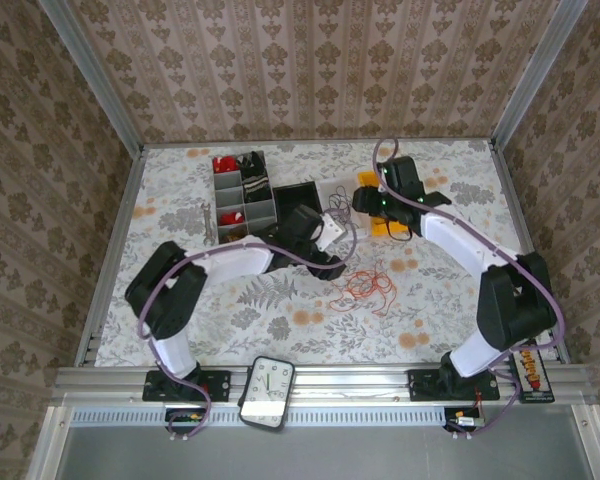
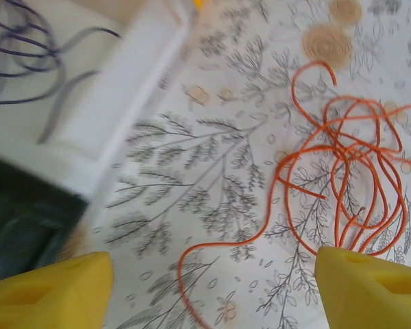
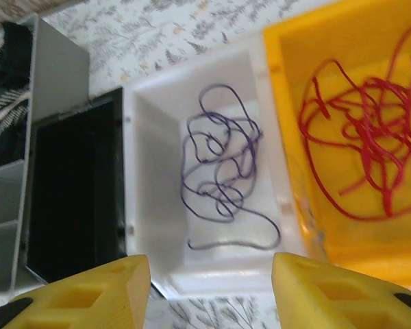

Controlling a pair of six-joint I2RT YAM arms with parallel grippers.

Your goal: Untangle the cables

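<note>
**Orange tangle left on table, two wires binned**

The left gripper [image 2: 214, 277] hangs low over the floral-print tabletop [image 2: 212, 171]. Its yellow fingers are spread wide with nothing between them. The looped thin orange wire [image 2: 344, 159] lies loose on the table just beside its right finger, near the bins, and nothing touches it. The spread and height look like a line-up for picking a strand, though that is a guess.

The right gripper [image 3: 211, 274] sits above the bins, jaws apart and empty. It is facing down into them, likely positioned for a drop there.

Containers:
- The white plastic bin [image 3: 157, 178] holds one thin purple-black wire [image 3: 222, 161], loosely coiled and alone.
- The yellow plastic bin [image 3: 288, 103], touching the white one's side, holds one thin red wire [image 3: 359, 127] in loose loops. The picture is blurred there.
- The black plastic bin [image 3: 75, 199] is on the white bin's other side. Nothing can be made out inside it, so it is probably meant for another wire.
- The grey compartment organizer [image 3: 55, 75] stands beyond the black bin, with dark items in its cells that are unclear.

The sorting seems mostly done, with the orange wire remaining.
</note>
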